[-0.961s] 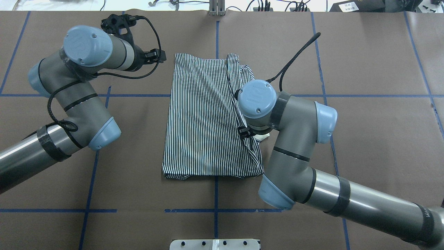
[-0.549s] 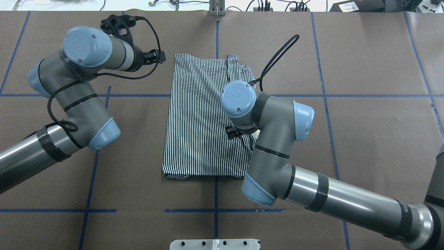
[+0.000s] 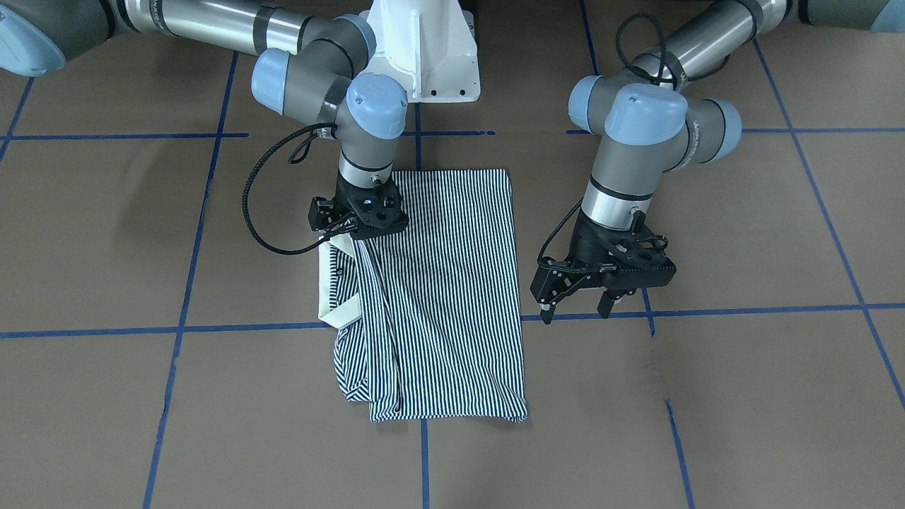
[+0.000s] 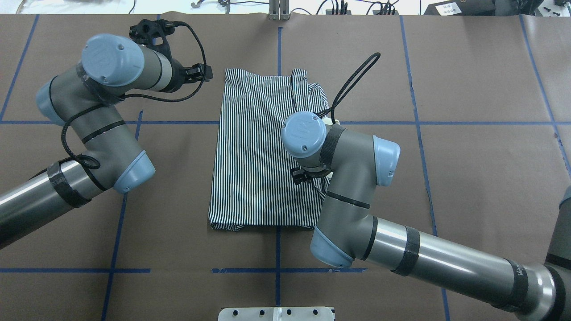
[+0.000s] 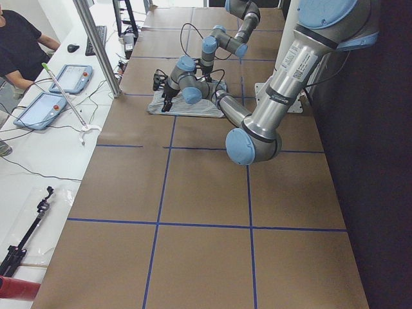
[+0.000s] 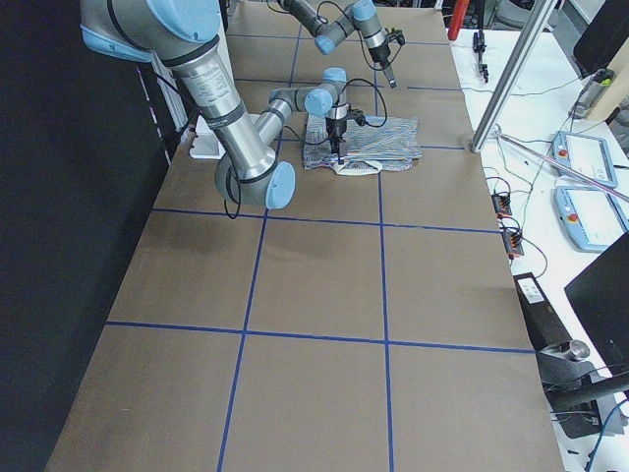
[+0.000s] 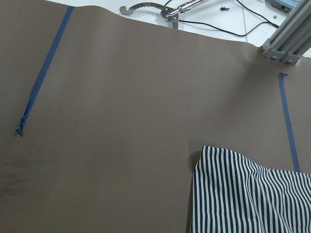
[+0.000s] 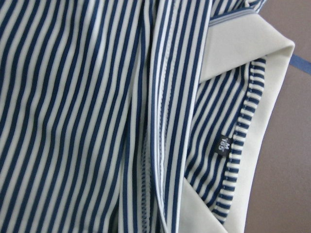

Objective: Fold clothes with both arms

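The navy-and-white striped polo shirt [image 3: 452, 297] lies flat near the middle of the brown-covered table [image 3: 106, 233], folded into a long rectangle that runs away from the white pedestal base [image 3: 424, 49]; blue tape lines [image 3: 85, 331] cross the table on both sides of it. Its cream collar [image 3: 329, 297] sticks out sideways past the edge on the robot's right, lying open on the brown cover.

The right gripper [image 3: 357, 240] stands upright on that same edge, just nearer the base than the collar; its fingertips are just over the cloth and spread wide, holding nothing, and the stripes gather in a ridge running up to them. Its wrist camera looks down on striped cloth, a stitched seam, the collar and a small dark label [image 8: 223, 143] inside the neck.

The left gripper [image 3: 574, 311] hangs above the table just beside the shirt's opposite edge, clear of it; its fingers [image 3: 544, 311] are spread wide and hold nothing.
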### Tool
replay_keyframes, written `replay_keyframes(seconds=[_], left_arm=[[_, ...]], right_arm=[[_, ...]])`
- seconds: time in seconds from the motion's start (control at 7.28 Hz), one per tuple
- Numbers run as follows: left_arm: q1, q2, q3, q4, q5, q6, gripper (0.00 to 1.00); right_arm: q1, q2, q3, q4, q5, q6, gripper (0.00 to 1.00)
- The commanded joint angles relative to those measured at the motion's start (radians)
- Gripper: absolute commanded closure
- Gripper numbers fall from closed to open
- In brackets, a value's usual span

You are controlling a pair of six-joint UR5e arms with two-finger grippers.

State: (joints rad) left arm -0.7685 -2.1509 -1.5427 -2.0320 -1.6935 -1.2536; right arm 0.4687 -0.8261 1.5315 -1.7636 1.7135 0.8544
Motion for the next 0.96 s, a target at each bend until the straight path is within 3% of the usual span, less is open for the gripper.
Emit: replay_keyframes(seconds=[0.0,0.82], left_arm=[[0.0,-0.001,0.001,-0.001,0.0,-0.001,0.0],[0.003,-0.003,0.001,-0.001,0.0,-0.001,0.0]], right_arm=[[-0.001,-0.004,-0.002,-0.002,0.0,-0.002,0.0],[0.034,-0.019,-0.002,-0.005,-0.006,-0.017,0.0]])
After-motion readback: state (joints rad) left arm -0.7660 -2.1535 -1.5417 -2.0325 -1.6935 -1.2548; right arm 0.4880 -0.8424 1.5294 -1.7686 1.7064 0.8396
